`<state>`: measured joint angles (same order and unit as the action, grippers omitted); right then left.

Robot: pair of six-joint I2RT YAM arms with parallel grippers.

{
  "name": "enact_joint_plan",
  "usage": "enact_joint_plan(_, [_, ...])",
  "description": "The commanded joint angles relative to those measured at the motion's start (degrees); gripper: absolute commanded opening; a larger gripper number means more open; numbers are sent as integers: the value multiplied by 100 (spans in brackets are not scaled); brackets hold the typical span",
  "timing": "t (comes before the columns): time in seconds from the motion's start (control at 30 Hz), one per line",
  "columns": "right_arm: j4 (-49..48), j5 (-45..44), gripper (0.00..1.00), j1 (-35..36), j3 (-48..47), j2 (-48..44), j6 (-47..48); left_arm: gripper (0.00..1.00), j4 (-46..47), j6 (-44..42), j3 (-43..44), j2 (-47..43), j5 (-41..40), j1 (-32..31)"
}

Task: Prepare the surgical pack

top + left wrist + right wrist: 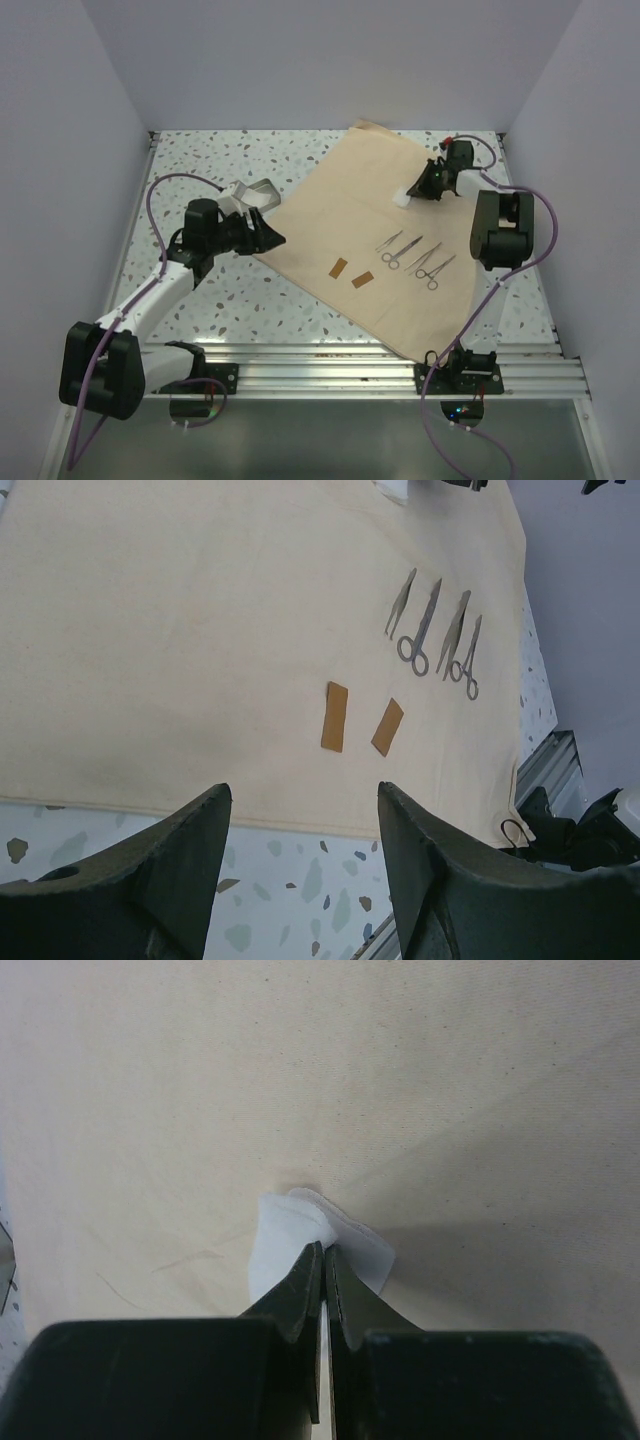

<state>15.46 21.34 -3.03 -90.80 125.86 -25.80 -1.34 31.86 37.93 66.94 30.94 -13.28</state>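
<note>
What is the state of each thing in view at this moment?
cloth sheet: spread flat, unfolded.
four instruments: lying side by side on the cloth.
brown strips: flat on the cloth.
white pad: pinched by right gripper.
steel tray: lying off the cloth.
left gripper: open, holding nothing.
right gripper: shut on white pad.

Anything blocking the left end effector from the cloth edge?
Nothing visible. The open left end effector sits right by the cloth edge with nothing between them. The instruments and brown tabs lie farther in on the cloth.
</note>
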Motion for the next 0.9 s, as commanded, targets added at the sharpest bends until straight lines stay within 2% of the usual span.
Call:
enact_joint_plan(0.0, [9, -113, 0, -14, -227, 61, 119, 64, 310, -118, 162, 47, 97, -34])
enact_joint_plan(0.2, [53, -235, 22, -14, -184, -70, 198, 64, 319, -101, 162, 65, 132, -34])
enact_joint_plan(0.23, [53, -262, 28, -14, -157, -132, 216, 64, 319, -101, 171, 65, 132, -34])
enact_joint_plan(0.43, [220, -534, 46, -14, -25, -431, 339, 64, 205, -101, 188, -75, 18, -34])
enact_joint_plan(0.63, [229, -500, 54, -14, 28, -414, 339, 65, -164, -171, 250, -339, -211, -34])
enact_joint_plan(0.87, [141, -315, 54, -5, -51, -185, 260, 65, -200, -180, 250, -357, -229, -34])
